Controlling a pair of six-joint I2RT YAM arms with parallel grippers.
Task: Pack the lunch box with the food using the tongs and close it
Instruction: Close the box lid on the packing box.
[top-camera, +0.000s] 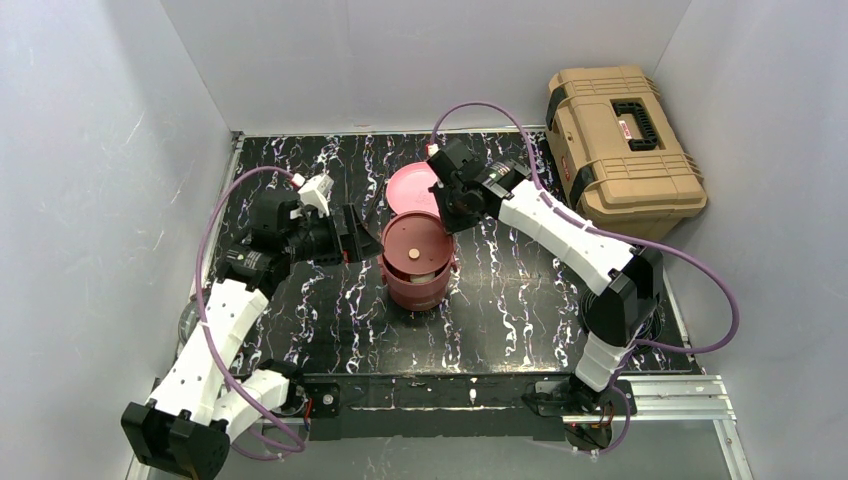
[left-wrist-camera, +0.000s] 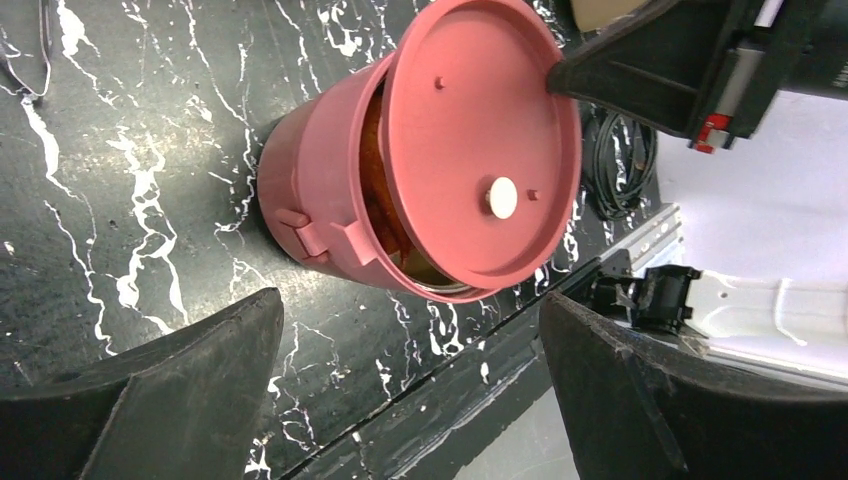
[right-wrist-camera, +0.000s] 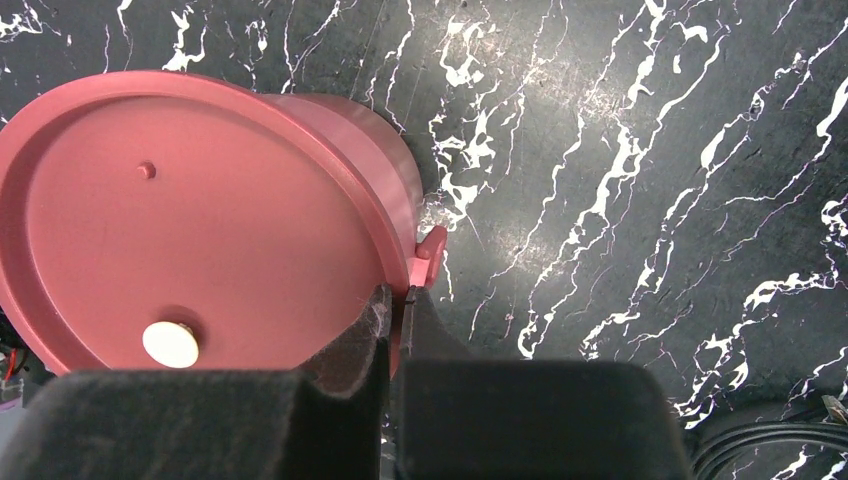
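Black, white-veined table (top-camera: 520, 290) fills a white-walled booth. At the left, the left fingers (top-camera: 355, 235) are spread wide and hold nothing; they sit just beside the lunch box (top-camera: 415, 285), level with its top and not touching it. That box stands upright mid-table. Its flat lid (left-wrist-camera: 470, 130) lies askew, and a gap on the side facing left shows orange food (left-wrist-camera: 375, 150). From the right, the right fingers (right-wrist-camera: 385, 330) are pressed together, tips against the lid's rim beside a clip (right-wrist-camera: 432, 255). This arm is the nearer, so seating the lid probably depends on a push from that side. Far right, the tan toolbox (top-camera: 620, 140) carries a red label too small to read; small printed labels also show on both arms' black wrists
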